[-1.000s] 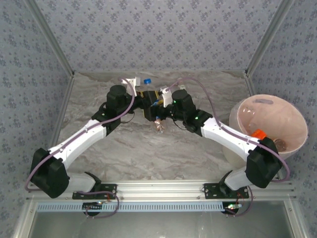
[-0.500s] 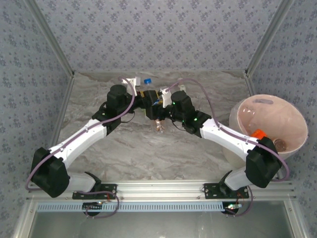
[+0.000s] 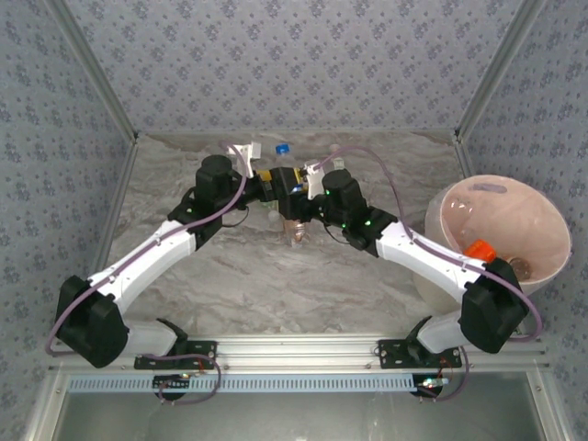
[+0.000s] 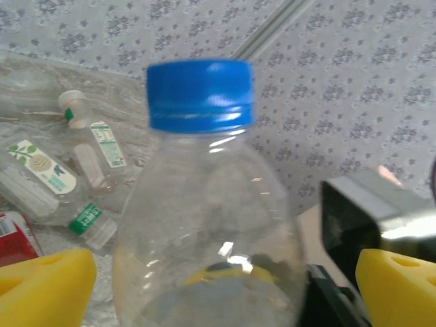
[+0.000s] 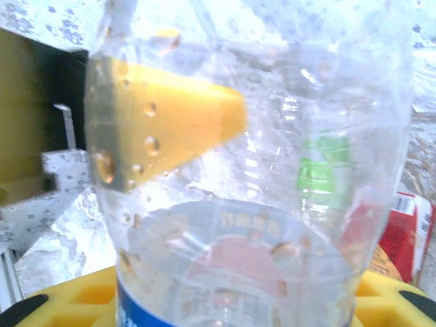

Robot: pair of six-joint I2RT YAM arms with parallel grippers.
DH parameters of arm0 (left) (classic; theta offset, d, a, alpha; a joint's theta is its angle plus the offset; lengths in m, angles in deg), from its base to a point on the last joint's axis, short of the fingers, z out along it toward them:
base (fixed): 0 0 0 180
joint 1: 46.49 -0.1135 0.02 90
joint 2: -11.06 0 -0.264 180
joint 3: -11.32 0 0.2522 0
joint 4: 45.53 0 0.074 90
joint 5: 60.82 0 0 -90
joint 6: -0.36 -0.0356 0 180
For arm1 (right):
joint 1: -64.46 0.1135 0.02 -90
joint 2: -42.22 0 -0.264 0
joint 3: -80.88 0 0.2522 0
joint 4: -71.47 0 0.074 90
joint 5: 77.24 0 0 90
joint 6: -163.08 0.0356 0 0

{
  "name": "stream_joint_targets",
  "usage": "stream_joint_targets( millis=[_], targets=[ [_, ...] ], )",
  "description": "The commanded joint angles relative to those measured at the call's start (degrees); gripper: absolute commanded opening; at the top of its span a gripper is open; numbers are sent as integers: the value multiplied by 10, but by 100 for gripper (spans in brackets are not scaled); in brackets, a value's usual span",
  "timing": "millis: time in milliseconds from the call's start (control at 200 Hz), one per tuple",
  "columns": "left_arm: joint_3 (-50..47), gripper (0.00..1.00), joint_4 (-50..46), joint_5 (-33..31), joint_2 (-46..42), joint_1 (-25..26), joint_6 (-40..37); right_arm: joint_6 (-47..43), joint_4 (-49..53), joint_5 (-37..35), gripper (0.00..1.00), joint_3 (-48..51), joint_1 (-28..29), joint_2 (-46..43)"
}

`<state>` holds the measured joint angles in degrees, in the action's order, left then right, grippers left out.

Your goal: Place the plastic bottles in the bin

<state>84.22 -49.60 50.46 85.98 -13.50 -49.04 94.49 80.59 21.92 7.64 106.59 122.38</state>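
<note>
A clear plastic bottle [image 4: 204, 204] with a blue cap [image 3: 282, 147] is held off the table at the back middle, between the two grippers. My right gripper [image 5: 231, 310] is shut on its lower body, just under the blue and red label [image 5: 252, 272]. My left gripper [image 4: 218, 293] is open, and its yellow fingertips [image 4: 41, 286] stand well clear of the bottle on both sides. Several more bottles [image 4: 88, 146] lie on the table behind it. The pale pink bin [image 3: 496, 180] stands at the right, with an orange-capped bottle [image 3: 480, 250] inside.
A small brownish thing [image 3: 296, 230] lies on the marble table just in front of the grippers. A red-labelled pack [image 5: 409, 231] sits by the loose bottles. Patterned walls with metal corner posts [image 3: 487, 83] close off the back and both sides.
The left jaws have opened off the bottle while the right jaws have closed on it. The right arm has moved slightly rightward, and the blue cap has shifted a little right.
</note>
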Motion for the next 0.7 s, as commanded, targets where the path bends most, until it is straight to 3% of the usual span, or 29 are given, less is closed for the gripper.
stream_joint_targets(
  millis=[0,140,430,695],
  targets=[
    [12,98,37,25,-37,-6,11,-7,22,-24,48,9,-12,-30],
    [-13,98,47,-16,-71,-8,7,-25,60,-49,47,13,-30,-70],
    [-60,98,-31,-218,-119,-13,-6,-90,175,-111,46,-15,-79,-182],
    [-69,98,-65,-270,-113,-24,1,-147,322,-208,46,-113,-126,-253]
  ],
)
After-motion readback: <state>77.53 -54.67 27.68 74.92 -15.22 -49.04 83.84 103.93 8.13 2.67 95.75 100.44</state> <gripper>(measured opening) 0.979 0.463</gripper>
